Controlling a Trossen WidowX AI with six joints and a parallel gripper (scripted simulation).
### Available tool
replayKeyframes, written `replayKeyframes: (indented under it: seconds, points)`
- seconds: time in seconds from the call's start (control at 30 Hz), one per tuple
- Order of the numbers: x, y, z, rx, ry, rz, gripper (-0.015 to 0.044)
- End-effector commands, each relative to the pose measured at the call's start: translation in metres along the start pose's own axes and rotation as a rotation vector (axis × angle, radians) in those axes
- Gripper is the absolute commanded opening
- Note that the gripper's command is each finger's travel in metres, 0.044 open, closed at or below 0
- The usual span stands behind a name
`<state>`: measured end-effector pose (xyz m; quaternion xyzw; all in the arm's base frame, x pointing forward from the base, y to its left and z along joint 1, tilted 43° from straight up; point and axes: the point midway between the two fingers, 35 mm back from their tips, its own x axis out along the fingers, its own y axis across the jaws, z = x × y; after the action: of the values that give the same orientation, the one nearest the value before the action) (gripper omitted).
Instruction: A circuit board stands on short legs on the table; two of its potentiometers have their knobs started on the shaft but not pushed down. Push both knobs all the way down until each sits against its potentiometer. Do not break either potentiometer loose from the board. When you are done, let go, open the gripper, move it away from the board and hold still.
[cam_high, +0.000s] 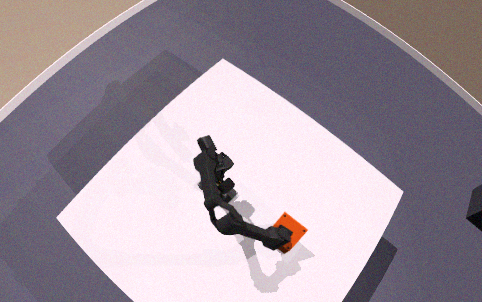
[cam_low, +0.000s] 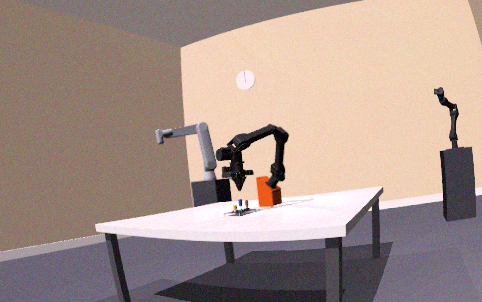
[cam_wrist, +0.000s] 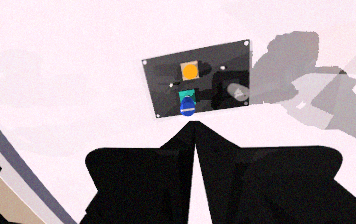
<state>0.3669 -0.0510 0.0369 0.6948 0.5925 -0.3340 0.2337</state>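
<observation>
The dark circuit board (cam_low: 236, 211) (cam_wrist: 160, 95) stands low on the table. A yellow knob (cam_low: 235, 207) (cam_wrist: 190, 71) sits over a tan potentiometer. A blue knob (cam_low: 240, 202) (cam_wrist: 188, 107) with a white line stands tall above a teal potentiometer (cam_wrist: 187, 94), which shows below it. A grey knob (cam_low: 246, 204) (cam_wrist: 238, 92) stands in shadow at the board's right in the wrist view; the gap under it cannot be made out. My gripper (cam_low: 240, 189) (cam_wrist: 194, 125) is shut and empty, pointing down above the board, clear of the knobs. The arm hides the board in the top view.
The arm's base stands at an orange block (cam_high: 298, 231) (cam_low: 265, 192) on the white table (cam_high: 300, 165) (cam_low: 300, 220). A grey arm (cam_low: 204, 150) on a dark pedestal stands behind the table, and a black arm (cam_low: 453, 122) on another pedestal stands far right.
</observation>
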Motion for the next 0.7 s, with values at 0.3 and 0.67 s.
replayKeyframes:
  seconds: [0.3,0.67]
  points:
    - [0.017,0.006,-0.001,0.115,0.011,-0.001,0.0]
    - [0.02,0.006,-0.001,0.115,0.011,-0.001,0.0]
